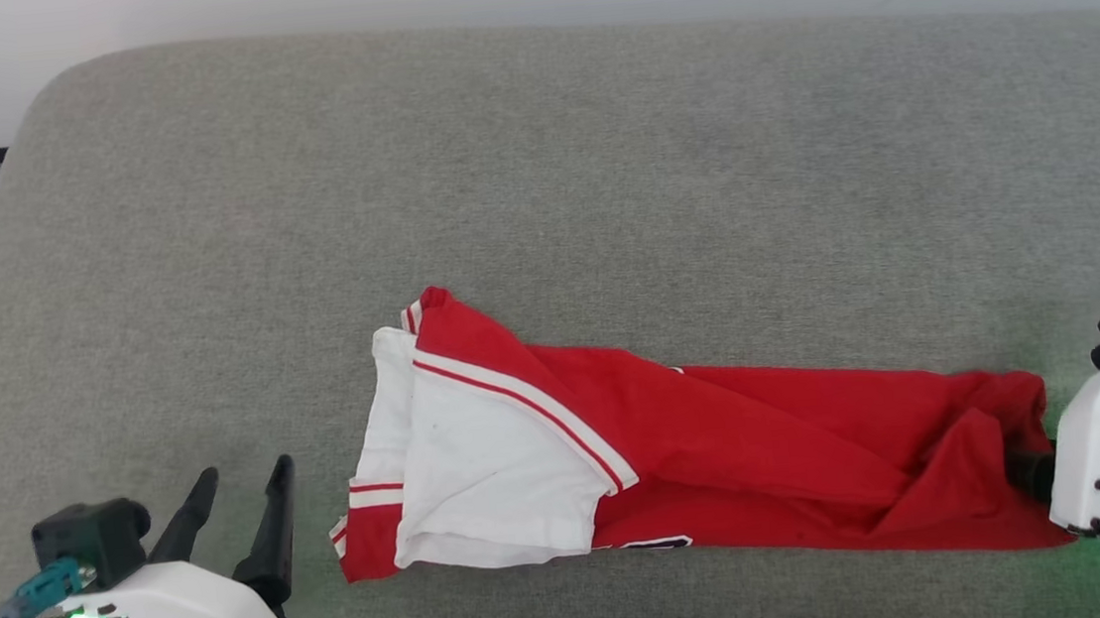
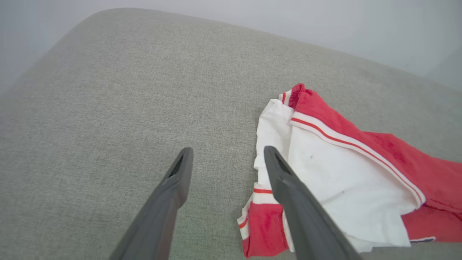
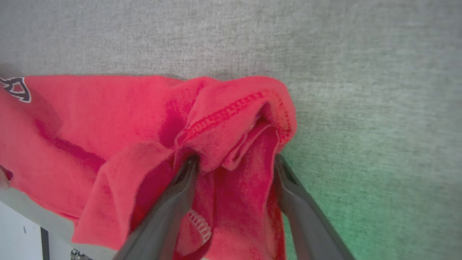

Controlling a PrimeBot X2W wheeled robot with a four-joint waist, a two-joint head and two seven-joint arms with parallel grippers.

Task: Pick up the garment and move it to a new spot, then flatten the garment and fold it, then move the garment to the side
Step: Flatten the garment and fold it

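Grey upholstered cushion bears the red, white-sleeved jersey garment crosswise: wide right hand straddles its hem, wide left hand beside sleeves.

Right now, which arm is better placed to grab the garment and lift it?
Right. The right gripper is open with the bunched red hem of the garment between its fingers; the left gripper hovers open beside the white sleeve, apart from it.
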